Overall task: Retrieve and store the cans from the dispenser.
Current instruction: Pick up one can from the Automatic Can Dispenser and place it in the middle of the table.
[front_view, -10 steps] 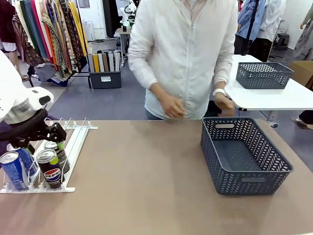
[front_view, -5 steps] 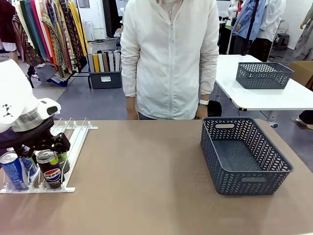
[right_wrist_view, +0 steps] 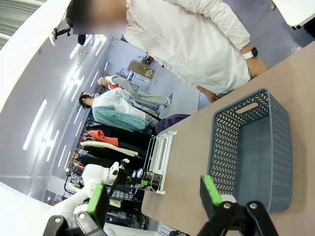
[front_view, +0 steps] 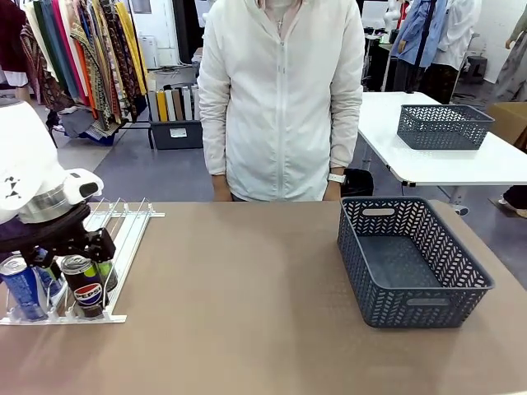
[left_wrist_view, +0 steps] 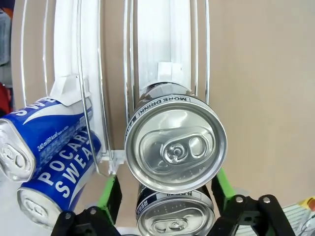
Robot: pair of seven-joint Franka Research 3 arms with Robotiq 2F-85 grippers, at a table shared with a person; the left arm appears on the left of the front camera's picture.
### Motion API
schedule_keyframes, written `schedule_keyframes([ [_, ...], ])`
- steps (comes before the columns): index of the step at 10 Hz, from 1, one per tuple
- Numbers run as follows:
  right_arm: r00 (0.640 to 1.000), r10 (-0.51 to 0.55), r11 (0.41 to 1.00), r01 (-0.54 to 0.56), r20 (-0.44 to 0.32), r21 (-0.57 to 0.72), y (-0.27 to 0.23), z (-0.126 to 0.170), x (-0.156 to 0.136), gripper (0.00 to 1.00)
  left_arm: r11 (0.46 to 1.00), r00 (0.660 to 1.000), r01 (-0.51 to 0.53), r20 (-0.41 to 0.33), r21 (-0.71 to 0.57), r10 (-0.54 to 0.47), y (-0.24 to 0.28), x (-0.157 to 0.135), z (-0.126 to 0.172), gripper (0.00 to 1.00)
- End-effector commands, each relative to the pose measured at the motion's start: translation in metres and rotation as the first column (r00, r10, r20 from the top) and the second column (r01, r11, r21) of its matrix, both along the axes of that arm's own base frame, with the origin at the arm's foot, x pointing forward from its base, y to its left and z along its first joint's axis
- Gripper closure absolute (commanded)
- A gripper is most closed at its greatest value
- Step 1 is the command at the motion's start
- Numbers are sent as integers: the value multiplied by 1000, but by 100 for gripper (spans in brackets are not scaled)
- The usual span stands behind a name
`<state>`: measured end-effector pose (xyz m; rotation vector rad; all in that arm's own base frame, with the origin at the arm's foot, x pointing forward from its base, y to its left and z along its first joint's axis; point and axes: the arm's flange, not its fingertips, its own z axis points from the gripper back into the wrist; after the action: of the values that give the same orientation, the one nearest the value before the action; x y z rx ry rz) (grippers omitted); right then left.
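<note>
This looks like a large lab hall dressed up as a clothes shop. Behind the brown table (front_view: 247,329), to the left, hangs a packed clothes rail (front_view: 90,58). Off to the right stands a white table (front_view: 461,169), with strip lights (right_wrist_view: 34,123) overhead.

White wire dispenser (front_view: 130,234) on a tan table (front_view: 247,321). In the dispenser, blue cans (left_wrist_view: 51,135) with white lettering and a black Pepsi can (front_view: 86,290), silver-topped. Right of the dispenser, a dark grey lattice basket (front_view: 428,311).

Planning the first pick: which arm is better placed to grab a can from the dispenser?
Left. The left tool, open, hovers right at the cans in the dispenser; the right tool, also open, hangs far from them.
</note>
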<state>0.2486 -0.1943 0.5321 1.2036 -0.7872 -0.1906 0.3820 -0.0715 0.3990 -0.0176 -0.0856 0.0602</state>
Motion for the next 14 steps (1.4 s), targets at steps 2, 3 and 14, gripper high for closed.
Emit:
schedule_keyframes([
  [2, 1000, -4, 1000, 3, 27, 11, 0, 3, 4, 0, 1000, 1000, -7, -1, 20, 7, 1, -23, -9, 100],
  [3, 1000, -4, 1000, 3, 27, 11, 0, 3, 4, 0, 1000, 1000, -7, 0, 21, 7, 0, -24, -8, 100],
  [14, 1000, -4, 1000, 3, 27, 11, 0, 3, 4, 0, 999, 994, 51, 93, 17, -53, 15, -53, 134, 100],
])
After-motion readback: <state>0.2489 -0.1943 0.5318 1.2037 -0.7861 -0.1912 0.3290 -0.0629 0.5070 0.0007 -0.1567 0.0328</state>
